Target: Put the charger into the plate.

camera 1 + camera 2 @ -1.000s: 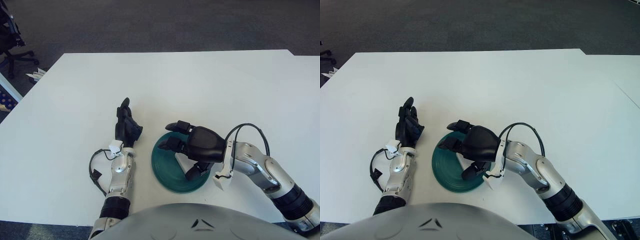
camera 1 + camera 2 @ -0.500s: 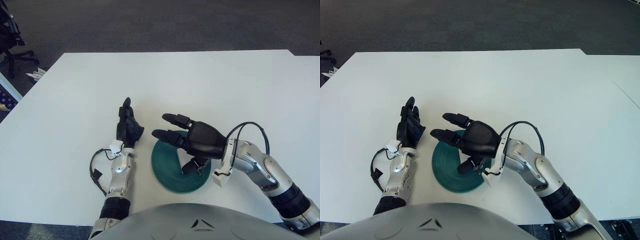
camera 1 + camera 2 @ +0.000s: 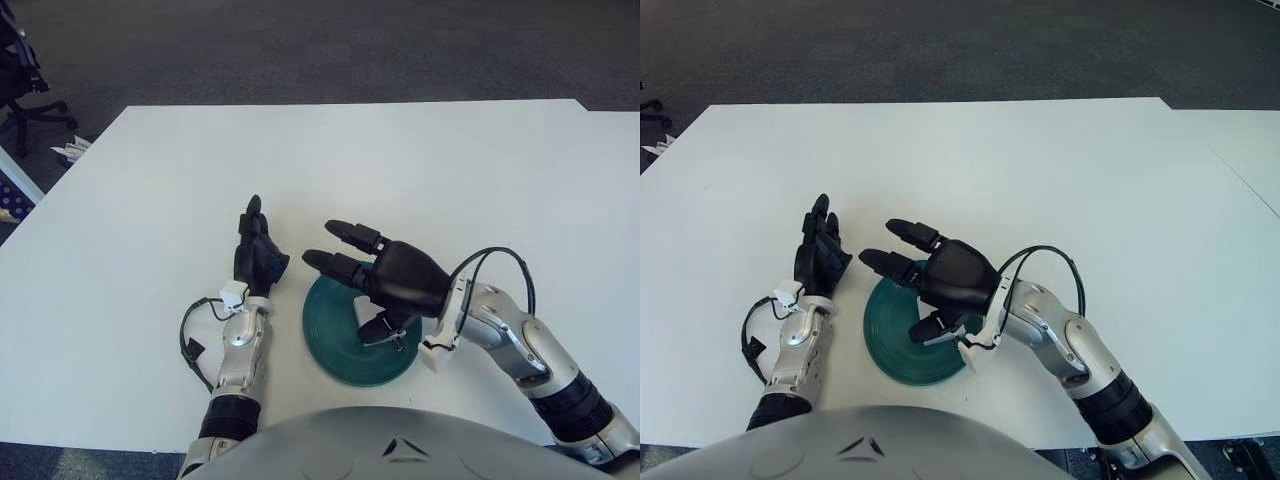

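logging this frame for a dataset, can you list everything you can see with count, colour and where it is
plate: 1, dark teal, on the table near the front edge, between the two hands
charger: 1, white, lying in the plate, partly hidden under the right hand
table: 1, white, fills most of the view
office chair: 1, black, on the floor past the table's far left corner, only partly in view
floor: dark grey carpet beyond the table
left hand: 1, black, left of the plate, fingers relaxed, holding nothing
right hand: 1, black, over the plate, fingers spread open above the charger
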Robot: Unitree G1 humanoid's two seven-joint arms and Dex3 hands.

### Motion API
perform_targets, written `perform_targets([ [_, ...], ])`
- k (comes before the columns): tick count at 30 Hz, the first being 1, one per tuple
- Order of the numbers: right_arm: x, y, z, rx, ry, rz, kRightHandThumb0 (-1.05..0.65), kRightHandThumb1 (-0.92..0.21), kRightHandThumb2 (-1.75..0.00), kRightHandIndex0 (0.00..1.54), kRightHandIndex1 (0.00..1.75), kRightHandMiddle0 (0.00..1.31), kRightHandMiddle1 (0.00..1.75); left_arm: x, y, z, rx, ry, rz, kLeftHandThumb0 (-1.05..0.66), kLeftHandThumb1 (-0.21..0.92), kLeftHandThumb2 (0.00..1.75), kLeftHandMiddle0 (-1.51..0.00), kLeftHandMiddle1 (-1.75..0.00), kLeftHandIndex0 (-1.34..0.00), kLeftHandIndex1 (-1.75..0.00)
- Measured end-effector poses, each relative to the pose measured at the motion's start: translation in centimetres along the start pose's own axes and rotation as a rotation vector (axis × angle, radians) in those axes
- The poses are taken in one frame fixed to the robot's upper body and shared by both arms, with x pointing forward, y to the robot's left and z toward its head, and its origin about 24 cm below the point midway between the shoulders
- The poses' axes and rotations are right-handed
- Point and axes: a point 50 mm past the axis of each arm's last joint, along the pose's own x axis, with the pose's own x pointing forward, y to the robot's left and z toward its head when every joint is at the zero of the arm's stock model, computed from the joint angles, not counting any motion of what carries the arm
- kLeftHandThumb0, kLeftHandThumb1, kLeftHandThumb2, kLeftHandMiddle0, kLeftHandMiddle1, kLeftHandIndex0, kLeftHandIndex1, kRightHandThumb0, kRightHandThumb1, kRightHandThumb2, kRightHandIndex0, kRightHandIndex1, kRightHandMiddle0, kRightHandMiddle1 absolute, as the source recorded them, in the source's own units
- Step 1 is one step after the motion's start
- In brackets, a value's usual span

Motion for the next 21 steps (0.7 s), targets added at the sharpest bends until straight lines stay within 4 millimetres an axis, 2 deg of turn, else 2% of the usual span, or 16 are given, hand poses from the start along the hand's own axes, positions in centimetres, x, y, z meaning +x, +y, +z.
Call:
perform_targets([
  [4,0.2,-2.2,-1.3,0.106,0.092,-0.059,-1.05,-0.92,-0.96,0.02,0.01,0.03,0.02,0.1,-0.3,0.0,0.030,-0.005,-0.009,-1.05,0.92,1.11,-0.10,-0.01,0.00,-0.28],
  [9,-1.2,-5.0,-5.2,0.228,0.269,-0.217,-1.05,-0.92,-0.83,0.07,0.02,0.10,0.07,0.1,-0.4,-0.1,0.066,-0.011,0.003,-1.05,0.92,1.12,-0.10,0.00,0.00,-0.36],
  [11,-2.2,-5.4,-6.9,0.271,0.340,-0.295,-1.05,-0.92,-0.80,0.08,0.02,0.11,0.08,0.1,-0.6,-0.1,0.073,-0.012,-0.004,-1.05,0.92,1.12,-0.10,0.00,0.00,-0.38],
  [12,-2.6,-5.3,-7.6,0.290,0.369,-0.320,-1.04,-0.92,-0.79,0.08,0.02,0.12,0.08,0.2,-0.6,-0.1,0.074,-0.012,-0.005,-1.05,0.92,1.12,-0.09,0.00,0.00,-0.38],
  [15,-3.6,-4.4,-9.5,0.396,0.436,-0.415,-1.03,-0.92,-0.74,0.11,0.01,0.03,0.33,0.1,-0.8,-0.3,0.090,-0.006,-0.020,-1.05,0.92,1.15,-0.06,0.00,0.00,-0.38],
  [17,-4.3,-3.5,-10.4,0.492,0.470,-0.490,-1.01,-0.92,-0.73,0.11,0.00,0.02,0.39,0.1,-1.1,-0.3,0.106,-0.003,-0.046,-1.05,0.92,1.16,-0.04,0.00,0.00,-0.37],
  [21,-5.3,-1.6,-11.1,0.708,0.492,-0.618,-0.95,-0.92,-0.72,0.12,0.00,0.00,0.48,0.1,-1.6,-0.4,0.121,0.003,-0.090,-1.05,0.92,1.17,-0.02,0.00,0.00,-0.34],
])
